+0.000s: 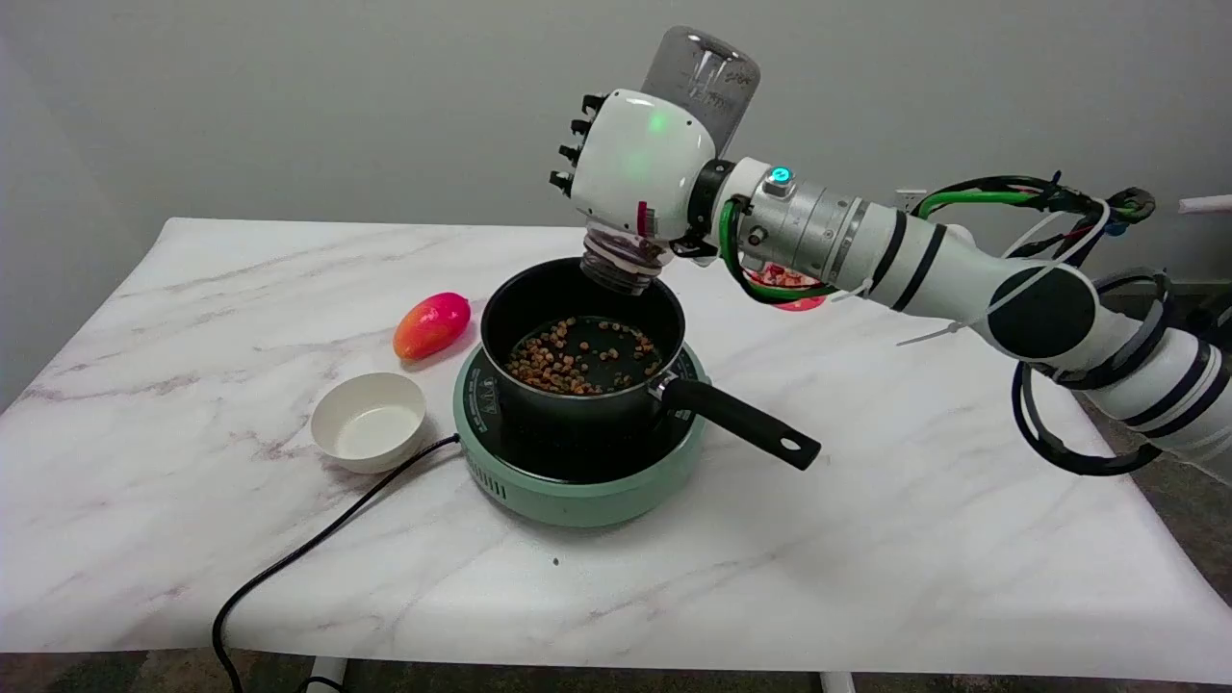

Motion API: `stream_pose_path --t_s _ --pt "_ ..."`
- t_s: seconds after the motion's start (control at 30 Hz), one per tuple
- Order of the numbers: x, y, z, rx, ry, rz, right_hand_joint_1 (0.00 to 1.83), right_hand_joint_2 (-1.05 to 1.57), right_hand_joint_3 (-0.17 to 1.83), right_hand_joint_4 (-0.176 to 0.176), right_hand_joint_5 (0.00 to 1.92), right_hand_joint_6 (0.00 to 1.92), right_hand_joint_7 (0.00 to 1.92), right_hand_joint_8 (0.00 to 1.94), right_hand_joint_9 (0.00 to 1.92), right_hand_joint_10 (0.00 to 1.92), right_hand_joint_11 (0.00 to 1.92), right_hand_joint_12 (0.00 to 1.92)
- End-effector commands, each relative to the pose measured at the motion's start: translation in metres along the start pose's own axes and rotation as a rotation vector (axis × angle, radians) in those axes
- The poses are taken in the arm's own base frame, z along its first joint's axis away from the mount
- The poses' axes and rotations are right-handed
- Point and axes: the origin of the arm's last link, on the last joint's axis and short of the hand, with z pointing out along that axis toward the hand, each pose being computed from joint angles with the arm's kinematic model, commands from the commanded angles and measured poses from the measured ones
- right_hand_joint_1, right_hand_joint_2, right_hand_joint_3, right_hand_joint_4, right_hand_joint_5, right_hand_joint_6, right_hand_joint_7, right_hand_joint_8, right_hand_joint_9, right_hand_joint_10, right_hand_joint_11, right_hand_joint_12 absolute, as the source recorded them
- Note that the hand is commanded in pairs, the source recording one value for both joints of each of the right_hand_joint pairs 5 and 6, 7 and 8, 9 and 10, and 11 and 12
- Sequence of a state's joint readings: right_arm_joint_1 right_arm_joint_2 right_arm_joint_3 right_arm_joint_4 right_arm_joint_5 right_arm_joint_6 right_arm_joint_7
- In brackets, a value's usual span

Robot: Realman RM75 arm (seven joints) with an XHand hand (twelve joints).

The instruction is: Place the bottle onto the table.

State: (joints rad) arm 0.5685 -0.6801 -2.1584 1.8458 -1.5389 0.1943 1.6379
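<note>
Overhead, clear bottle (701, 72) held inverted by right hand (640, 164), fingers wrapped around it, mouth above black pot (577, 327). White marble-veined tabletop (866, 539) backed by plain grey wall (289, 96).

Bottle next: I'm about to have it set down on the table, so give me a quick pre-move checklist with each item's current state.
1. Hold: right hand wraps the bottle: ok.
2. Bottle upright: not ok, inverted, mouth down over the pot.
3. Bottle emptied: looks clear inside: ok.
4. Free table right of the cooker: ok.
5. Pot handle in the lowering path: cannot tell.
6. Red item behind the forearm: cannot tell what it is.
</note>
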Motion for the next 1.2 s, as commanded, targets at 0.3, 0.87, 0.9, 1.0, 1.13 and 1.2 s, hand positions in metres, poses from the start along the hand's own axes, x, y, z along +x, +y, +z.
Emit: stream_pose_path --t_s 0.3,0.87,0.9,1.0,1.13,1.2 --pt "-0.012 0.039 -0.015 -0.27 0.037 0.584 1.48 0.51 0.81 0.0 1.84 1.84 1.72 1.72 1.23 1.23 1.07 1.07" --pt "-0.161 0.079 -0.192 -0.925 0.197 1.65 1.49 0.46 0.83 0.0 1.85 1.85 1.73 1.73 1.23 1.23 1.06 1.06" --pt "-0.17 0.072 -0.201 -0.937 0.256 1.714 1.48 0.49 0.81 0.0 1.86 1.86 1.74 1.74 1.23 1.23 1.07 1.07" --pt "-0.2 0.049 -0.232 -0.994 0.378 1.813 1.48 0.55 0.77 0.0 1.88 1.88 1.76 1.76 1.25 1.25 1.08 1.08" --pt "-0.224 0.026 -0.254 -1.073 0.417 1.872 1.48 0.65 0.72 0.0 1.92 1.92 1.8 1.8 1.28 1.28 1.12 1.12" --pt "-0.23 0.018 -0.258 -1.1 0.434 1.912 1.49 0.68 0.7 0.0 1.92 1.92 1.81 1.81 1.3 1.3 1.14 1.14"
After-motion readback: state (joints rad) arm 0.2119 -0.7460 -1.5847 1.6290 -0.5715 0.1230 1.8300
